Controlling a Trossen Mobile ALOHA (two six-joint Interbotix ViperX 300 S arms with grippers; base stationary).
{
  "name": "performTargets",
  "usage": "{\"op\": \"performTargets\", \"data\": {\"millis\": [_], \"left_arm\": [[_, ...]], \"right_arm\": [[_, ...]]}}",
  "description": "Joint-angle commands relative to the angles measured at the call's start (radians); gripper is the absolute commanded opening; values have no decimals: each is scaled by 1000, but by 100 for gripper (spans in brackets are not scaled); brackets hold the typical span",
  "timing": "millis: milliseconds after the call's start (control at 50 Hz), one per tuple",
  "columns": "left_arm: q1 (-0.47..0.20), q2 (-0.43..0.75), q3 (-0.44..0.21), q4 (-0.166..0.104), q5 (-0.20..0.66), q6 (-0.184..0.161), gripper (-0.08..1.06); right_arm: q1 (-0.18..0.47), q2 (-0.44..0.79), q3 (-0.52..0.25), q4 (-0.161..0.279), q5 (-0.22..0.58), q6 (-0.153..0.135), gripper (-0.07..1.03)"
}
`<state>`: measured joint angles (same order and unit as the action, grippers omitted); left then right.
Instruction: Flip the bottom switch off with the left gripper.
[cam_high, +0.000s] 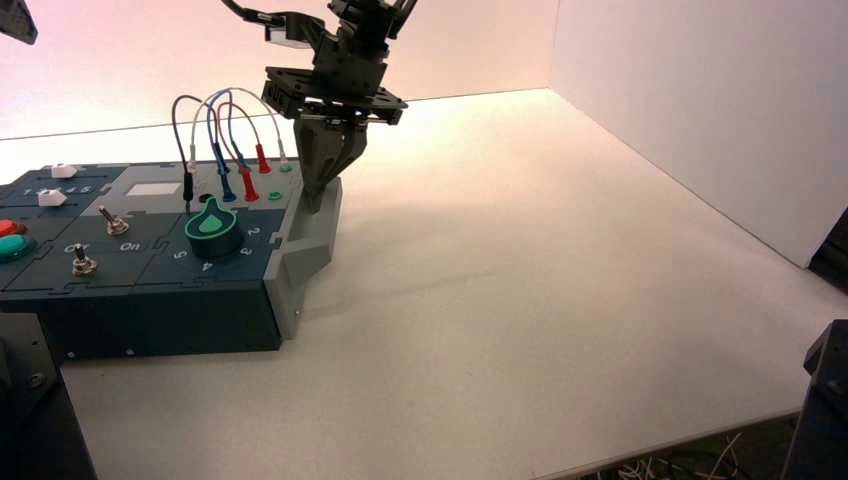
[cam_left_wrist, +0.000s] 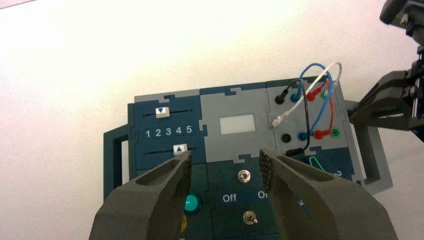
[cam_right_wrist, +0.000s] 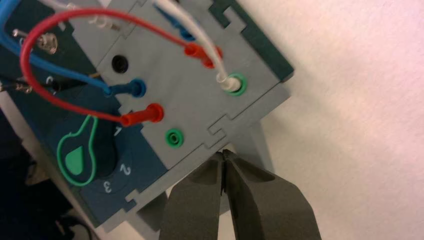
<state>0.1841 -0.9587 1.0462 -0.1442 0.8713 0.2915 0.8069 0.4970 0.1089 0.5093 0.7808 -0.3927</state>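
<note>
The bottom switch (cam_left_wrist: 250, 218) is a tiny silver toggle on the dark box, below its twin (cam_left_wrist: 244, 176). Its lever leans toward the "On" lettering. In the high view it is the nearer toggle (cam_high: 83, 265). My left gripper (cam_left_wrist: 225, 157) is open and empty above the box, and both toggles show in the gap between its fingers. It touches neither. Only a dark bit of the left arm (cam_high: 15, 20) shows in the high view. My right gripper (cam_high: 318, 195) is shut, with its tips (cam_right_wrist: 223, 154) down at the box's grey right-hand handle.
A green pointer knob (cam_high: 212, 228) stands right of the toggles. Looping red, blue, white and black wires (cam_high: 225, 120) plug into sockets behind it. A green push button (cam_left_wrist: 191, 202) and two sliders (cam_left_wrist: 162, 112) lie on the box's left part. White walls stand behind and to the right.
</note>
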Motion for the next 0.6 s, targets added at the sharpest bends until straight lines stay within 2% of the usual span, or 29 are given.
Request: {"op": "performTargets", "data": {"millis": [20, 320, 600], "left_arm": [[6, 18, -37, 2, 2, -2, 70], [6, 23, -60, 2, 3, -2, 70], [8, 31, -60, 2, 12, -2, 70]], "right_arm": [[-15, -9, -43, -5, -6, 0, -2], [-106, -14, -43, -6, -23, 0, -2], [-132, -9, -48, -11, -37, 2, -2]]}}
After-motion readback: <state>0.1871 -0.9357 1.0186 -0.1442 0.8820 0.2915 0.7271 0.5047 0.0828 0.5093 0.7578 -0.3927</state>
